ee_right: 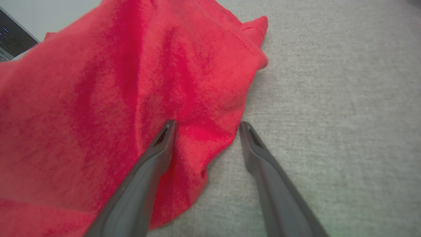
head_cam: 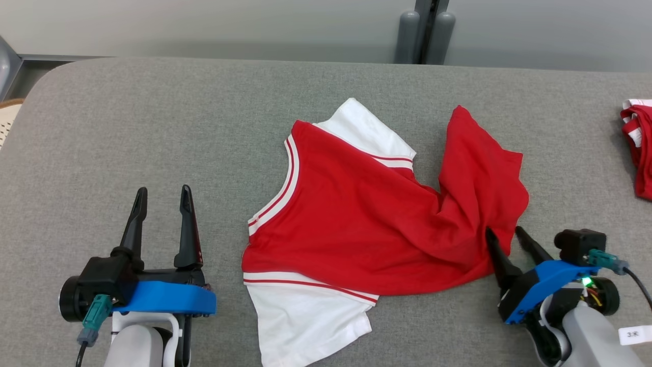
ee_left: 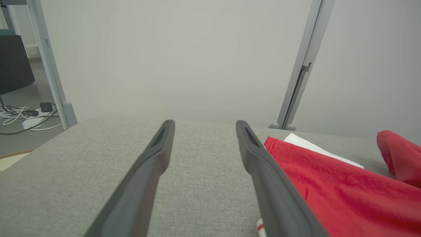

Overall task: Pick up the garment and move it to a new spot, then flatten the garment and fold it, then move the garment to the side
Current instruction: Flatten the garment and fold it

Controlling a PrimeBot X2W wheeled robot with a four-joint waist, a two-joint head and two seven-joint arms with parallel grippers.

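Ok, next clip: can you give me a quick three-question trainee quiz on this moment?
1. True or false: the left gripper is closed on the shirt.
2. Between the open fingers of the right gripper lies: A) a white sleeve, B) the shirt's red edge, C) the striped neckline.
3. Fill in: the second red garment lies on the table at the robot's far ___.

Key: 1 false; 2 B; 3 right.
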